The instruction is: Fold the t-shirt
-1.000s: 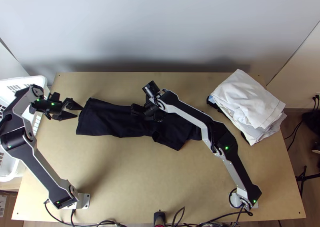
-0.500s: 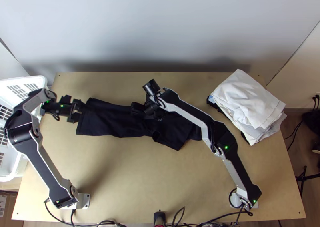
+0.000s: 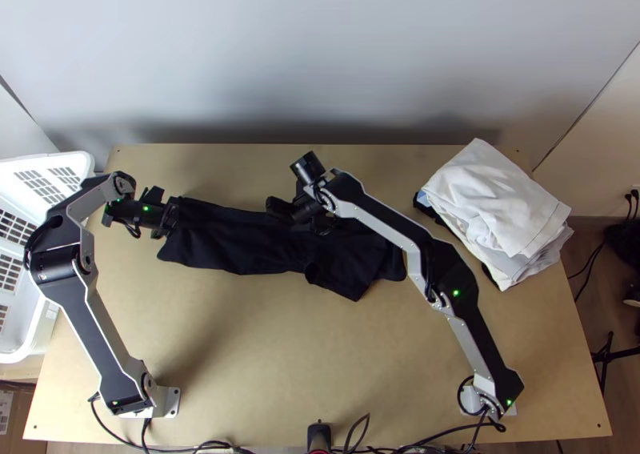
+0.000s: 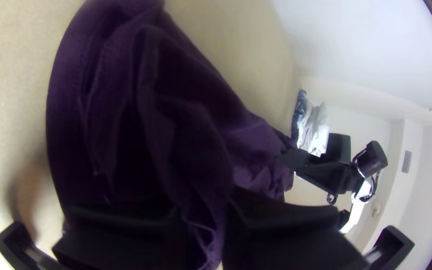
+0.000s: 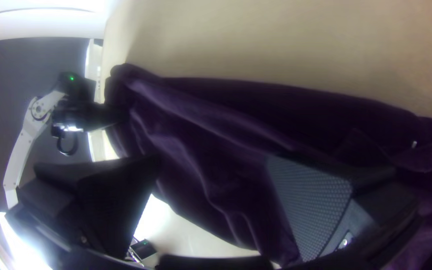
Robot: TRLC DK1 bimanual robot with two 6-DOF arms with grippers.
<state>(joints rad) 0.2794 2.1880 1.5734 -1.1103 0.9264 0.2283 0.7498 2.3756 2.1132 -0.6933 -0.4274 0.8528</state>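
T-shirt (image 3: 240, 246) in a strip | left gripper (image 3: 171, 220) pinching its end | right gripper (image 5: 213, 164) wide | catch every layer before you close, lift both level

"Can you read any words, numbers or signs there?"
"None at all. There's a pale patch (image 3: 5, 411) on the brown box (image 3: 24, 398) at the lower left edge of the top view, and it might be a label."
"Can you make out what's on it?"
"No, it's too small to tell, even whether there's print on it."
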